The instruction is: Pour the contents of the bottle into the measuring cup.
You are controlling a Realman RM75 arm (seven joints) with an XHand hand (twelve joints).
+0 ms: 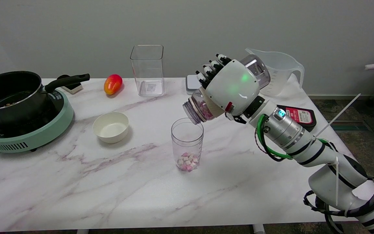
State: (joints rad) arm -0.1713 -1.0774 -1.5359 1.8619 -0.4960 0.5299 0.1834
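**Bottle tipped over the cup**

Right of centre in the frame, the right hand [230, 87] grips the bottle [203, 107], its fingers [211, 66] wrapped close together over the far side. The bottle is tilted with its open mouth pointing down-left, just above the rim of the cup [187, 144] (a few pink and white pieces show inside the neck). The cup stands upright at the frame's centre, with small pink and white cubes [187, 161] at its bottom. A bowl [111, 126] sits to its left, a pot [10, 92] on a cooker [28, 133] at far left, and a jug [279, 73] at upper right.
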